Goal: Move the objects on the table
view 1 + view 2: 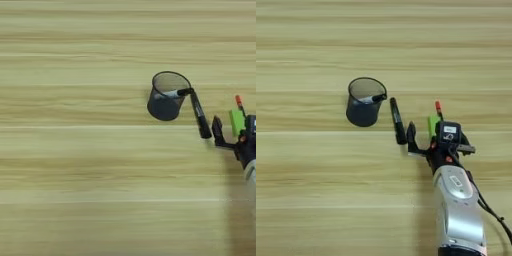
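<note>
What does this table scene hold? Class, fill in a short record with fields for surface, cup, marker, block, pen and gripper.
surface: light wooden table
cup: dark mesh pen cup, upright, with something small lying at its rim
marker: long black marker lying just right of the cup, its far end close to the cup's rim
block: small green block, flat on the table
pen: thin red pen, beside the block, partly hidden
gripper: right gripper, just right of the marker's near end, holding nothing
</note>
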{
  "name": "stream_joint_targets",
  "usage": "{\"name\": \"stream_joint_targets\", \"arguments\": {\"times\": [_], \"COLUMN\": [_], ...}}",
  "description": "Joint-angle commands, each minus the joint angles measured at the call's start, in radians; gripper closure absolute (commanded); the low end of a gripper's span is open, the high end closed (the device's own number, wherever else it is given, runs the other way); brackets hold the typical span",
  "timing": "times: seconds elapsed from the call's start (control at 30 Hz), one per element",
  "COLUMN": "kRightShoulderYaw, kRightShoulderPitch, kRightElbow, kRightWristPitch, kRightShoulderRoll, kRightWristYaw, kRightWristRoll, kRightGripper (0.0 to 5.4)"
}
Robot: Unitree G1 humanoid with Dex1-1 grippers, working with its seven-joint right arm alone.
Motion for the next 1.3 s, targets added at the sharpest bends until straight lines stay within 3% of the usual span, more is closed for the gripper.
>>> {"name": "stream_joint_targets", "arguments": {"times": [0.03,0.43,0.67,0.87,1.3], "kRightShoulderYaw": [-0.014,-0.024,-0.038,-0.034,-0.031], "kRightShoulderPitch": [-0.084,-0.116,-0.131,-0.133,-0.146], "kRightElbow": [0.051,0.169,0.201,0.217,0.281], "kRightWristPitch": [-0.068,-0.126,-0.09,-0.091,-0.076], "kRightShoulderRoll": [-0.055,-0.077,-0.057,-0.059,-0.069], "kRightWristYaw": [-0.012,-0.016,0.03,0.033,0.05], "kRightWristRoll": [-0.013,-0.01,0.078,0.088,0.099], "kRightGripper": [0.02,0.02,0.02,0.02,1.64]}}
